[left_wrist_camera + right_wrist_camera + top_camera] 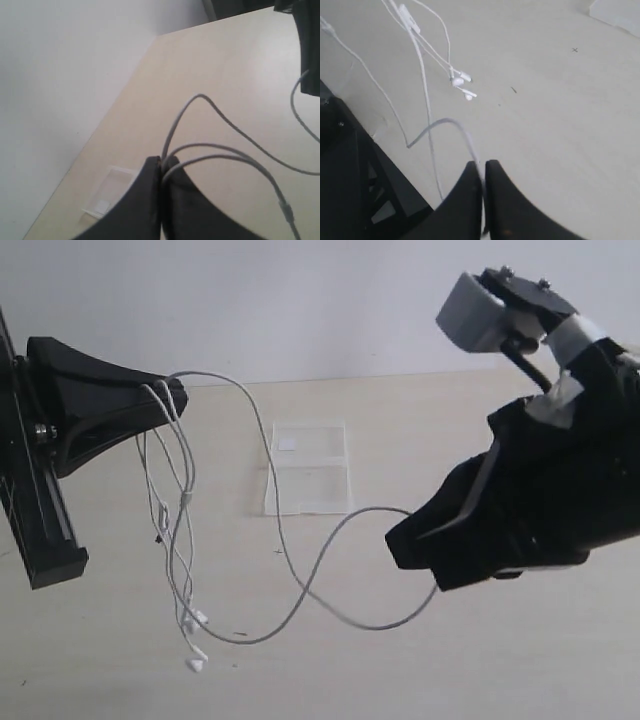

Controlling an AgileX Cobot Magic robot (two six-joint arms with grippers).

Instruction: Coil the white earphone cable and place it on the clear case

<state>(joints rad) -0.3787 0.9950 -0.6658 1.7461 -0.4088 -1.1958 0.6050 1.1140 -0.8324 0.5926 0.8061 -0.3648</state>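
The white earphone cable hangs in the air between my two grippers. My left gripper is held up at the left, shut on several gathered strands at its tips. From there, loops drop toward the table, and the earbuds hang in the air. My right gripper is shut on the cable's other stretch, which enters between its tips. The earbuds also show in the right wrist view. The clear case lies flat on the table between and behind the grippers, with nothing on it.
The pale wooden table meets a white wall at the back. The clear case lies near that wall edge in the left wrist view. The left gripper's black body is held in the air over the table's left side.
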